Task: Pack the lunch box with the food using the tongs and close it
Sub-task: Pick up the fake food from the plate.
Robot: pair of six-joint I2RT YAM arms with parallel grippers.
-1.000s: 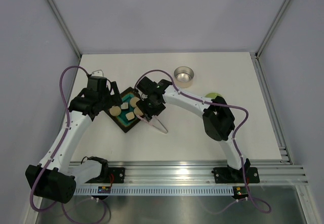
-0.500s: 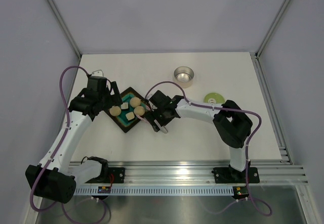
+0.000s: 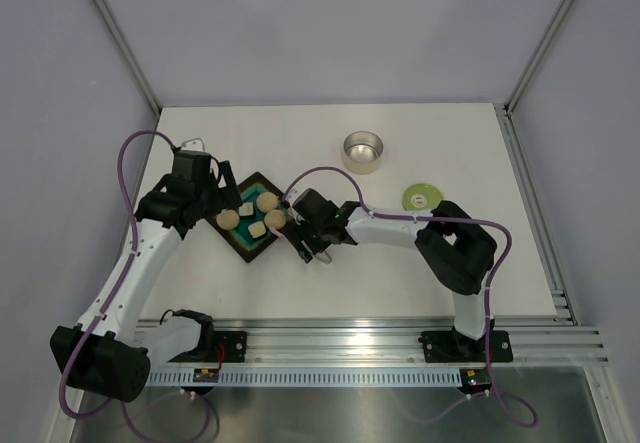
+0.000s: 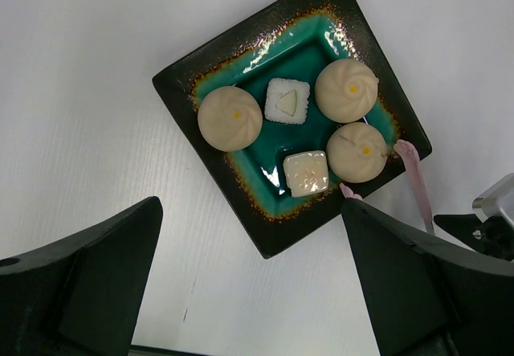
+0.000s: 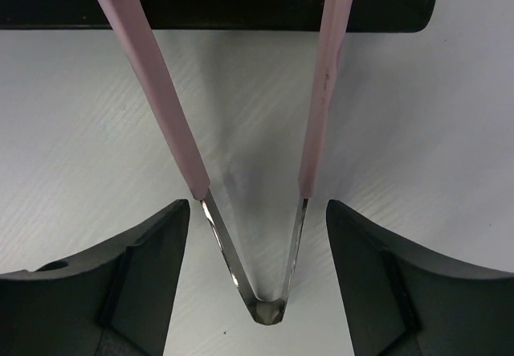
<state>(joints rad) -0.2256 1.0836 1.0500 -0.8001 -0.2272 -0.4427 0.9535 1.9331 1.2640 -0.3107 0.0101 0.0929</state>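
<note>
The pale pink tongs (image 5: 152, 75) lie flat on the table with their steel hinge (image 5: 267, 308) toward the wrist. Their tips reach the edge of the dark square tray (image 4: 241, 47). My right gripper (image 5: 257, 211) is open and straddles the hinge end, with a gap on each side between fingers and tongs. Three beige balls (image 4: 230, 118) and two pale cubes (image 4: 305, 173) of food sit in the tray. My left gripper (image 4: 250, 211) hangs open above the tray, holding nothing. At the back stands the steel lunch box (image 3: 363, 149), with its green lid (image 3: 421, 197) to its right.
The tray (image 3: 243, 253) sits left of centre, with the right gripper (image 3: 308, 239) low beside its right corner. The right arm's elbow (image 3: 455, 248) stands near the lid. Grey walls enclose the white table on three sides.
The right gripper came off the tray, moved down and right, and dropped low around the tongs on the table. Its elbow swung right, uncovering the green lid. The left arm stayed still.
</note>
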